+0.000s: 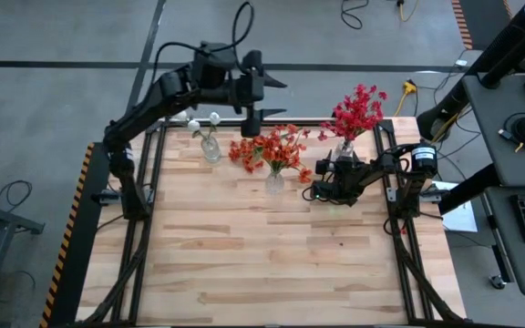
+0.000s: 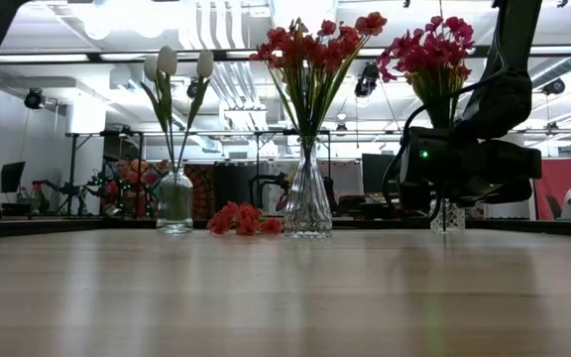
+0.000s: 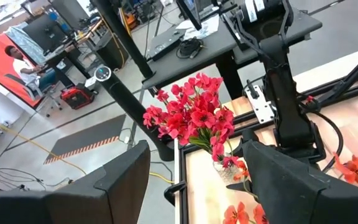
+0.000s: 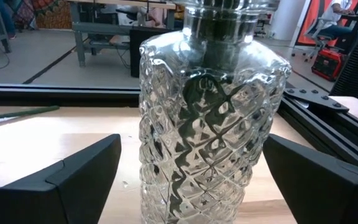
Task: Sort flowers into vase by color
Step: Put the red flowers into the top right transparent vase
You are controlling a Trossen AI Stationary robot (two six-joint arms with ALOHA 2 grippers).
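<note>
A: Flowers first: where do they stand relative to the middle vase (image 1: 274, 182)?

B: Orange sprays (image 1: 276, 148) fill that middle vase itself. To one side, toward the left arm, a small round vase (image 1: 211, 149) holds the white blooms (image 1: 203, 120). To the other side, toward the right arm, the cut-glass vase (image 4: 207, 118) carries the crimson-red sprays (image 1: 358, 111).

A: So is the sorting finished?

B: Nearly, I'd judge. One orange spray (image 2: 238, 219) lies flat on the desk (image 1: 272, 264), just beside the middle vase on the white-vase side. That looks like the one piece left to place; by colour it belongs with the orange bunch.

A: And the arms?

B: The right gripper (image 1: 324, 192) sits low on the desk, just beyond the middle vase on the crimson side. Its wrist view shows the jaws spread wide, one on each side of the cut-glass vase and clear of the glass, gripping nothing. The left gripper (image 1: 264, 112) hangs in the air above the desk's far edge, between the white vase and the middle vase, jaws parted and empty.

A: Any trouble ahead?

B: The loose spray lies close under the orange blooms, so picking it up probably calls for care not to knock the vase.
</note>
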